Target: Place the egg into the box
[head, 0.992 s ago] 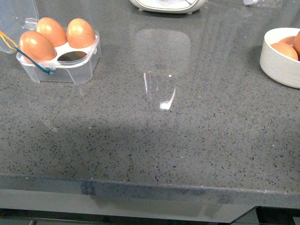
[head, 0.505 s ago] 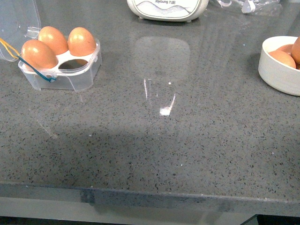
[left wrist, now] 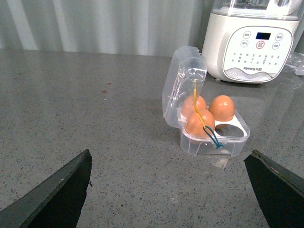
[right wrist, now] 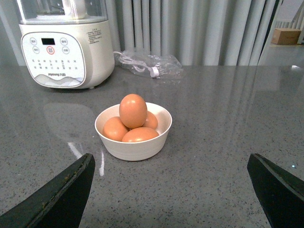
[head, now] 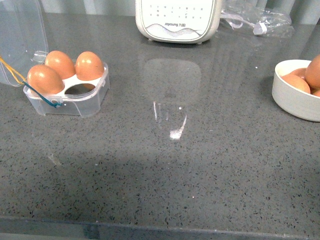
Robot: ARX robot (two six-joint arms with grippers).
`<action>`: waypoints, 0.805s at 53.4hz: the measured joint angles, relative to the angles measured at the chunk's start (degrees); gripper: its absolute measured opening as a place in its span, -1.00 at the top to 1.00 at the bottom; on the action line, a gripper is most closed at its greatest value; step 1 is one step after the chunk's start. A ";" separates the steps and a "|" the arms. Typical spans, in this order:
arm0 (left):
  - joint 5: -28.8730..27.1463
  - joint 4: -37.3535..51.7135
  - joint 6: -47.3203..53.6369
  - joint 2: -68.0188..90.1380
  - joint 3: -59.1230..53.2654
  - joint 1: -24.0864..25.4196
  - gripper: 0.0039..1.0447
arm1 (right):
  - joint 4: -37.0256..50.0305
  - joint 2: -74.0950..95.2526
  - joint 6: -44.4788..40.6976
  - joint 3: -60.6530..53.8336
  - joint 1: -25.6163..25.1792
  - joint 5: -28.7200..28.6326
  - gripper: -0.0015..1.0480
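Note:
The clear plastic box stands open at the counter's left with its lid tipped back. It holds three brown eggs, and its near right cell is empty. In the left wrist view the box lies ahead of my open left gripper, well apart from it. Several more brown eggs are piled in a white bowl, with one egg on top. My open right gripper faces that bowl from a distance with nothing between its fingers. Neither gripper shows in the front view.
A white blender base stands at the back middle, with a crumpled plastic bag to its right. The bowl sits at the right edge of the front view. Curtains close off the back of the grey speckled counter.
The front view has tilted upward: box, bowl and blender sit lower in the frame and more of the back counter shows. Nothing on the counter has moved.

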 joint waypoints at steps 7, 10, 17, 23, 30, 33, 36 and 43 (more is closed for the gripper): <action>0.02 0.00 0.00 0.00 0.00 0.00 -0.87 | 0.00 0.00 0.00 0.00 0.00 0.00 -0.86; 0.02 0.00 0.00 0.00 0.00 0.00 -0.87 | -0.74 0.50 0.83 0.20 0.37 1.53 -0.86; -0.02 0.00 0.00 -0.02 0.00 0.00 -0.87 | -10.23 16.74 10.91 8.13 2.80 20.04 -0.86; 0.02 0.00 0.00 -0.02 0.00 0.00 -0.87 | 1.40 34.69 9.31 13.29 -3.74 13.29 -0.86; 0.00 0.00 0.00 -0.02 0.00 0.00 -0.87 | 11.52 48.41 3.02 17.86 -6.58 6.75 -0.86; 0.04 0.00 0.00 -0.02 0.00 0.00 -0.87 | 13.46 52.33 0.70 19.43 -6.27 3.74 -0.86; 0.02 0.00 0.00 -0.02 0.00 0.00 -0.87 | 16.15 55.06 -2.49 20.61 -5.25 1.36 -0.86; 0.00 0.00 0.00 -0.02 0.00 0.00 -0.87 | 15.08 60.02 -9.73 25.35 -2.38 -4.70 -0.86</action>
